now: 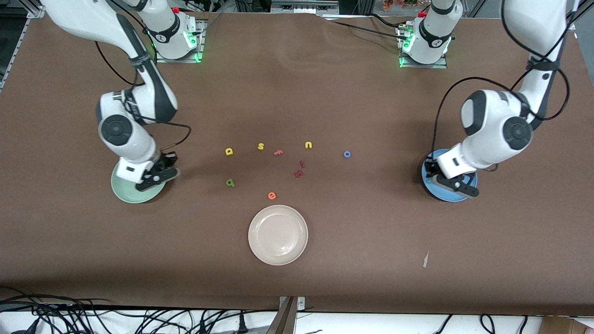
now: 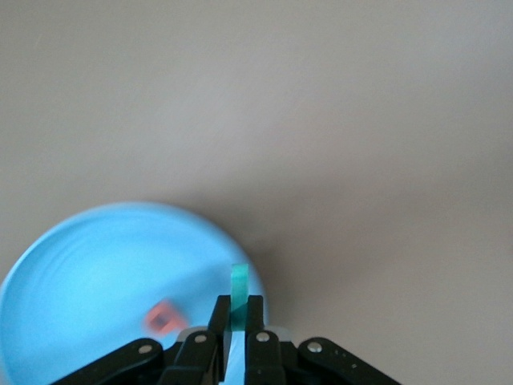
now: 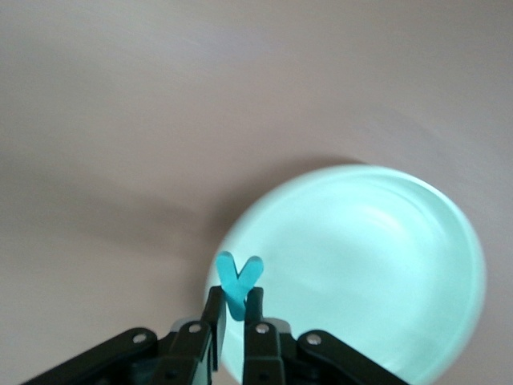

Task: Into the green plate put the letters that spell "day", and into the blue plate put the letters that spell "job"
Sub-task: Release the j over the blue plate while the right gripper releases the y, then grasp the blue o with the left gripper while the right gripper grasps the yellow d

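The right gripper [image 3: 234, 321] has its jaws closed on the teal "y" [image 3: 238, 282], which stands upright between them; it hangs over the rim of the green plate [image 3: 377, 265], at the right arm's end of the bench [image 1: 371, 93]. The left gripper [image 2: 238, 325] has its jaws pinched shut on a thin teal letter [image 2: 239, 290] seen edge-on — its shape cannot be told — and it hovers over the edge of the blue plate [image 2: 96, 273], at the left arm's end. A salmon-red letter [image 2: 161, 318] lies in the blue plate.

Out on the bare bench between the plates: the yellow round-bowled letter [image 1: 229, 151] and the dark green letter [image 1: 230, 183], the green one nearer the front camera; the blue "o" [image 1: 347, 154] toward the left arm's end. Also a yellow "s" [image 1: 261, 146], a yellow "u" [image 1: 308, 145], a small red letter [image 1: 278, 152], two dark red letters [image 1: 299, 170], an orange "e" [image 1: 272, 195] — and, nearest the camera, a cream-white plate [image 1: 278, 234].
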Action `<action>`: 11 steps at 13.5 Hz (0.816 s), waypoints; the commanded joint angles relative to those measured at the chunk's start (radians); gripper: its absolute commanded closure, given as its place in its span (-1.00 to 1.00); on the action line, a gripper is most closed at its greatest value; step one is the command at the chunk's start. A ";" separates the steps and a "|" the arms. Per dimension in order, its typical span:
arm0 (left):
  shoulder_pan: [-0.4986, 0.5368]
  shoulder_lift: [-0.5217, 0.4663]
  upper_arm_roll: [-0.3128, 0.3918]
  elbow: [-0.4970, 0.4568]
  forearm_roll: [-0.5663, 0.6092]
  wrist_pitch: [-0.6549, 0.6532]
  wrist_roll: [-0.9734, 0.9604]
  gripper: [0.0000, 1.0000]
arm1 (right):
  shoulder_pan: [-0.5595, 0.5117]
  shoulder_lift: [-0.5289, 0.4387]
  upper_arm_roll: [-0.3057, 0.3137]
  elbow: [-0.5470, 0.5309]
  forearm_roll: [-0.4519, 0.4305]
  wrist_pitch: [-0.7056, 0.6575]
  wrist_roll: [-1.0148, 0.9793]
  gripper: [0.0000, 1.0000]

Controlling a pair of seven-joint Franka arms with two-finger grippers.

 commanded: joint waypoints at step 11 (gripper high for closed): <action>-0.200 0.043 -0.090 -0.043 -0.115 0.118 -0.190 -0.34 | -0.077 0.015 -0.010 0.063 0.292 -0.168 0.016 -1.00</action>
